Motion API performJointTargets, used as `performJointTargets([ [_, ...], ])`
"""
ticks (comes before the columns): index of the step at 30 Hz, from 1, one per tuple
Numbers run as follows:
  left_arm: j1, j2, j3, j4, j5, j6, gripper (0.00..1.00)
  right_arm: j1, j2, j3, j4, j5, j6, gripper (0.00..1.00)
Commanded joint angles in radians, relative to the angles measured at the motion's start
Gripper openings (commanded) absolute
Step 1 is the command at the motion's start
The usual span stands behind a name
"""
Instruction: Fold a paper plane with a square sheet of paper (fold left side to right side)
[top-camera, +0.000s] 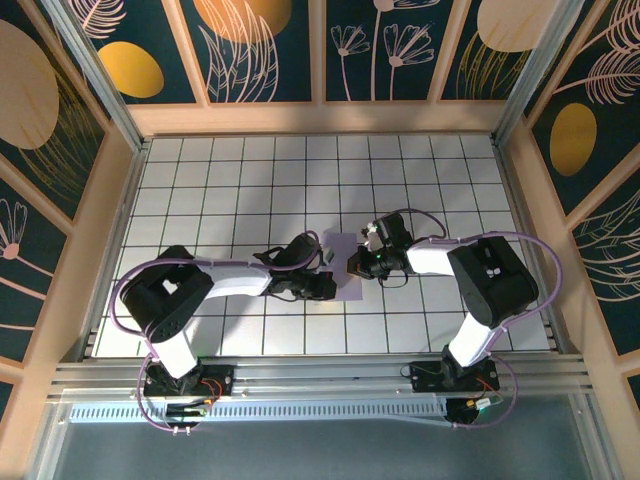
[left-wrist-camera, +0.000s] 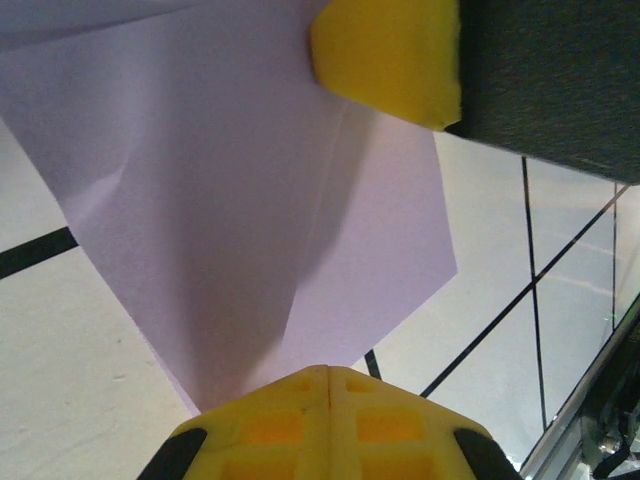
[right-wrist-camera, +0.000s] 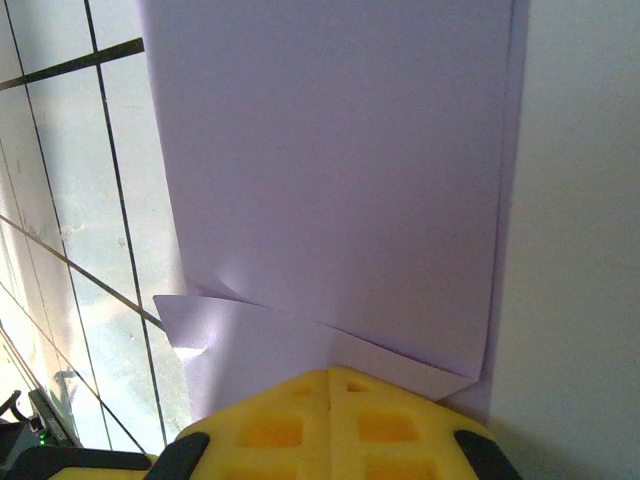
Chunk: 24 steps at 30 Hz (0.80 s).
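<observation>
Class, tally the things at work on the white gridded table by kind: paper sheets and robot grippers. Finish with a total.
Lavender paper sheet: 1
Grippers: 2, the left gripper and the right gripper
Total: 3

Bright even light; soft shadows cross the square sheet of paper (left-wrist-camera: 200, 200), foreground blurred.
</observation>
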Motion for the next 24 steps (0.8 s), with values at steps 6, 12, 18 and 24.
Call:
performJointTargets([
  [6,-0.005,0.032,-0.002,-0.003,-0.011,-0.002,0.00,0.000,0.053,-0.026,-0.104,0.094,-0.018,0.00],
  [12,-0.004,0.031,-0.006,-0.014,-0.038,-0.007,0.00,-0.001,0.053,-0.029,-0.106,0.096,-0.019,0.00],
  [18,-0.005,0.032,-0.013,-0.026,-0.042,-0.004,0.00,0.000,0.055,-0.028,-0.108,0.097,-0.019,0.00],
  [24,-0.005,0.026,-0.029,-0.043,-0.055,0.002,0.00,0.000,0.058,-0.024,-0.114,0.100,-0.022,0.00],
])
